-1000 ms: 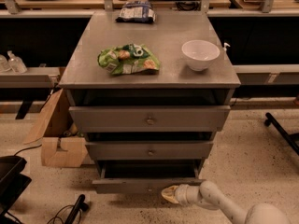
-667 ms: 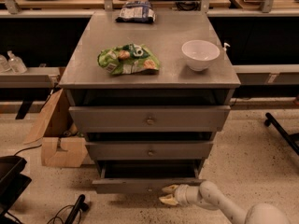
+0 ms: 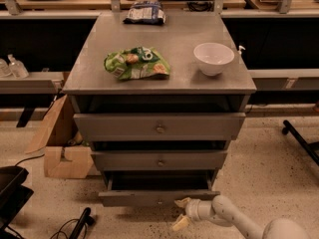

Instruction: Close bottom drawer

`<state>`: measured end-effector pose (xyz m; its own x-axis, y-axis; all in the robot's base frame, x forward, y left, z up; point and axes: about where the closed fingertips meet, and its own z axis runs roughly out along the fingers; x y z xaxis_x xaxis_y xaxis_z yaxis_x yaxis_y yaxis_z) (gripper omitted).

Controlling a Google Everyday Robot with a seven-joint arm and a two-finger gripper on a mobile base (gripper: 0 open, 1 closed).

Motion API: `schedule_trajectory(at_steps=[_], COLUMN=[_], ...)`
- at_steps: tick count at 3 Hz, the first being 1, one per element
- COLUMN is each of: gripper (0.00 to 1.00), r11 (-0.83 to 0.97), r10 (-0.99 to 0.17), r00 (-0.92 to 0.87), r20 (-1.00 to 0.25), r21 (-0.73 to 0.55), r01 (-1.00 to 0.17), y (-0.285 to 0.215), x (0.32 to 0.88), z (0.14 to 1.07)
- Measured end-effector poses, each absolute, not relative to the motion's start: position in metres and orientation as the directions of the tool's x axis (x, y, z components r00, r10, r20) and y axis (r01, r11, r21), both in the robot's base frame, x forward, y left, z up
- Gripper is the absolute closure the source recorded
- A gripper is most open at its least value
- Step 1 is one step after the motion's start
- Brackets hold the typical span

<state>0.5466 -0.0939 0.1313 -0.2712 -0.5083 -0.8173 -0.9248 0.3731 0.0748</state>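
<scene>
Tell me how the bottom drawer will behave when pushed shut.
The grey metal bottom drawer looks rigid and should probably slide straight in, not flex. The hand, open by its front's right part, would push off-centre, so it might skew.

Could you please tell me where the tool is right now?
In the camera view the tool sits low near the floor, right of centre, just in front of the open bottom drawer, below its front panel's right end.
</scene>
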Motion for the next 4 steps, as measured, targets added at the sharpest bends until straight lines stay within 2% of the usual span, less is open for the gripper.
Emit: schedule_trajectory(at_steps=[1, 2, 4], gripper=[0.18, 0.5, 0.96], r11=[0.373, 0.372, 0.367], r10=[-0.508, -0.508, -0.506], r00=[-0.271, -0.271, -0.272], r20=[-0.817, -0.818, -0.819], r21=[0.075, 0.076, 0.081], r01=[-0.925, -0.925, -0.927], y=[-0.094, -0.0931, -0.0883], x=[0.5451, 0.5448, 0.5427], z=[0.1313, 0.131, 0.1295])
